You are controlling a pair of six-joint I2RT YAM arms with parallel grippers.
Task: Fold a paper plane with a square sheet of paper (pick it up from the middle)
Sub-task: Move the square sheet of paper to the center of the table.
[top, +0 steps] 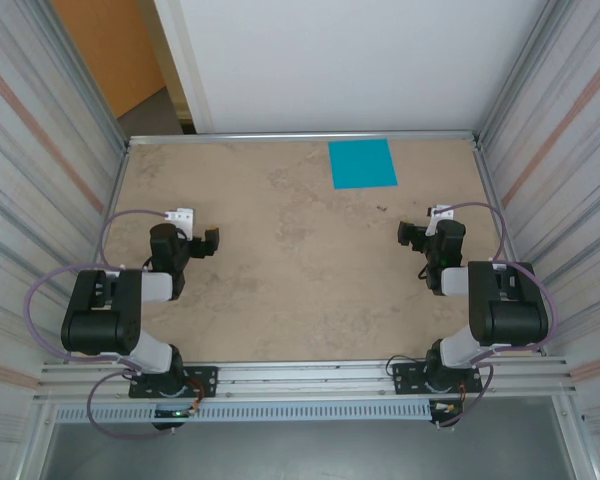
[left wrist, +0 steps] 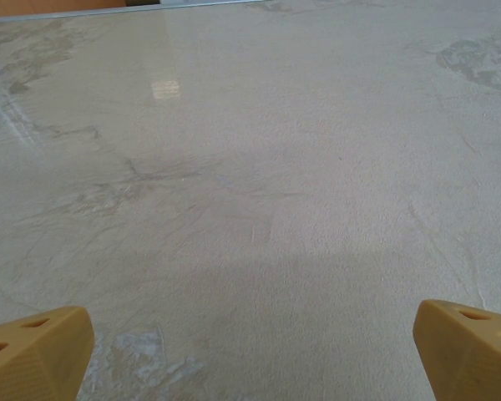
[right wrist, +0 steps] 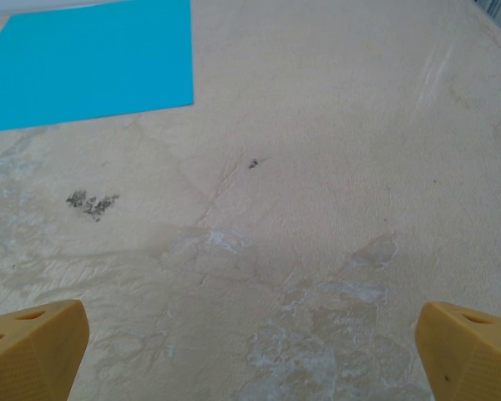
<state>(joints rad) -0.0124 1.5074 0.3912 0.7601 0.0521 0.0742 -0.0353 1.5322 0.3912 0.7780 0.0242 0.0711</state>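
Sheet: flat, square, teal-blue sheet of paper [top: 363, 164], unfolded on the mottled beige tabletop [top: 280, 270] by its far edge; no long axis.
Right end effector [top: 413, 237]: nearward of the sheet and slightly right of it; jaws spread wide, holding nothing.
Left end effector [top: 208, 241]: well apart from the sheet, nearward and far left; also wide open, empty.
Coming move: probably the nearer right arm reaching forward-left to the sheet's middle.
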